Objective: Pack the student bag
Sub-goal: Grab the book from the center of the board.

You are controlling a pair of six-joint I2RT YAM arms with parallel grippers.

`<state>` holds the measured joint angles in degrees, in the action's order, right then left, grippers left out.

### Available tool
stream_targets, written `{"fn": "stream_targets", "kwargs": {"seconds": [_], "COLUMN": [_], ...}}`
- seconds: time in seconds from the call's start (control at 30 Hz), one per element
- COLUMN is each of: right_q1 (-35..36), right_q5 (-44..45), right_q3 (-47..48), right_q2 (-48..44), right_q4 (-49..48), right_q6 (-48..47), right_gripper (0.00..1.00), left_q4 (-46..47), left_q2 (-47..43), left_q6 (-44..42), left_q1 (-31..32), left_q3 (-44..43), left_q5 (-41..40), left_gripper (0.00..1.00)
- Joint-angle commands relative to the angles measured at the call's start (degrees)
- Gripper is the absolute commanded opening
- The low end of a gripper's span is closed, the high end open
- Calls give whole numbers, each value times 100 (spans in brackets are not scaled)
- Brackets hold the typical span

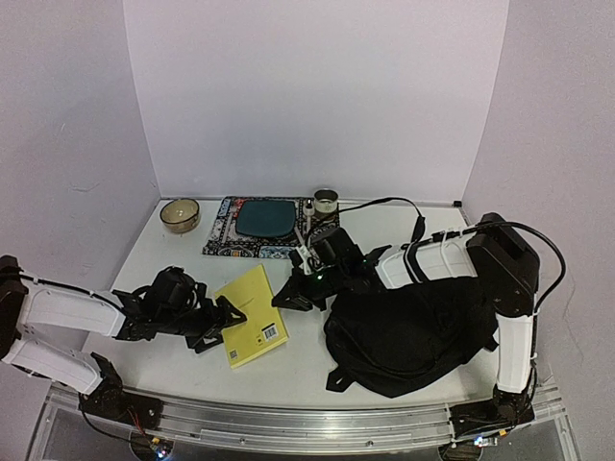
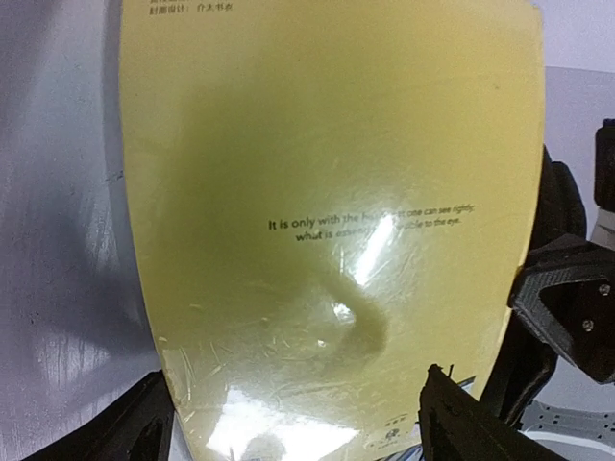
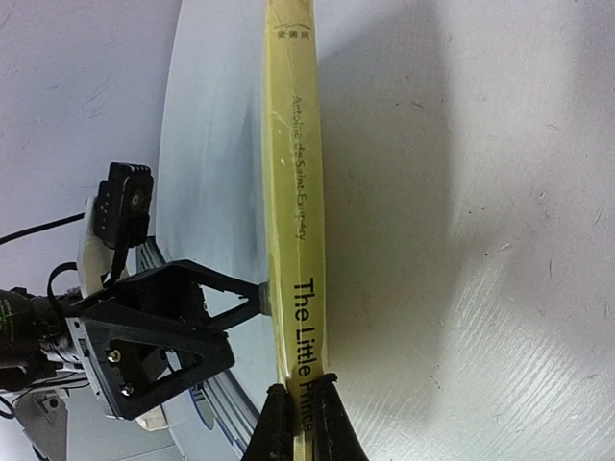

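The student bag (image 1: pixel 413 331), a big black backpack, lies at the right of the table under my right arm. A yellow book (image 1: pixel 252 317), "The Little Prince", sits between my two grippers left of the bag. My right gripper (image 1: pixel 288 293) is shut on the book's spine (image 3: pixel 300 317), its fingers (image 3: pixel 274 423) pinching the near end. My left gripper (image 1: pixel 226 312) stands open at the book's left edge. The cover (image 2: pixel 336 221) fills the left wrist view, with one black finger (image 2: pixel 144 427) at each lower side. One left fingertip (image 3: pixel 258 298) touches the cover.
At the back of the table stand a tan bowl (image 1: pixel 180 213), a dark teal pad on a patterned mat (image 1: pixel 264 218) and a small cup (image 1: pixel 326 201). The right arm's black frame (image 2: pixel 567 307) shows beside the book. White walls close in the table.
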<state>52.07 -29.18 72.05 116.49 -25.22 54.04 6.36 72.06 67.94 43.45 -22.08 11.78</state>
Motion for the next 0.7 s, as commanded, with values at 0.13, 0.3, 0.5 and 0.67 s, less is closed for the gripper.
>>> {"fn": "stream_targets", "kwargs": {"seconds": [0.13,0.3,0.5,0.67], "right_q1": [-155,-270,-404,-425], "right_q5": [-193,-118,46,75], "right_q3": [26,11,-80,-82], "right_q2": [-551,-674,-875,-948], "right_q4": [-7,-51,-218,-397], "right_q6": [254,493,844,1102], "right_gripper": [0,0,0,0], "left_q4": [586,597,662,959], "left_q2": [-784,-669,-580,-303], "left_q6": [380,564,840,938], "left_q1": [-8,1,34,140], "left_q3": [417,426,430,261], "left_q5": [-410,-401,-467,-449], "left_gripper": [95,96,98,99]}}
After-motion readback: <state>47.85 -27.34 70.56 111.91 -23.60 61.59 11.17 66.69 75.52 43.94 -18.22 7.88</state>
